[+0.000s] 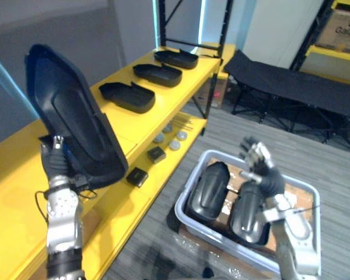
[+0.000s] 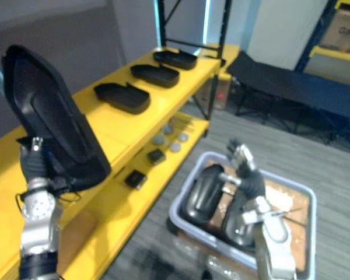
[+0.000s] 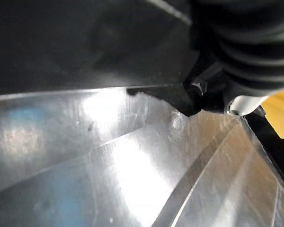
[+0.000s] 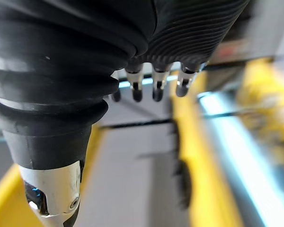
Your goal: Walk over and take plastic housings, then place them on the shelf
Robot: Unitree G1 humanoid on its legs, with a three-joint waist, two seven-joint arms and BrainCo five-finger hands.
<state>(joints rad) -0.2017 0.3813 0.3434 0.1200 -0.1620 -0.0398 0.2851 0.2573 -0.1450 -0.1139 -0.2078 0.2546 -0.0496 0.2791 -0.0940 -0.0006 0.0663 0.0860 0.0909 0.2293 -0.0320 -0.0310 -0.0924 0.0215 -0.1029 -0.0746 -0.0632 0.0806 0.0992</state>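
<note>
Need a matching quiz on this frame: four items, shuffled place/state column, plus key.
Items:
1. large black housing
2. row of black housings
3. pair of dark housings
4. right hand

Place or state:
A. lying in the grey bin
B. raised over the bin, fingers open
C. held up by the left hand
D. lying on the yellow shelf, top level

Pairs: 1-C, 2-D, 3-A, 4-B

Ahead of the left hand (image 1: 55,160) and its held housing (image 1: 70,111), the yellow shelf (image 1: 137,125) top lies bare until three housings (image 1: 157,74) farther along block it.
</note>
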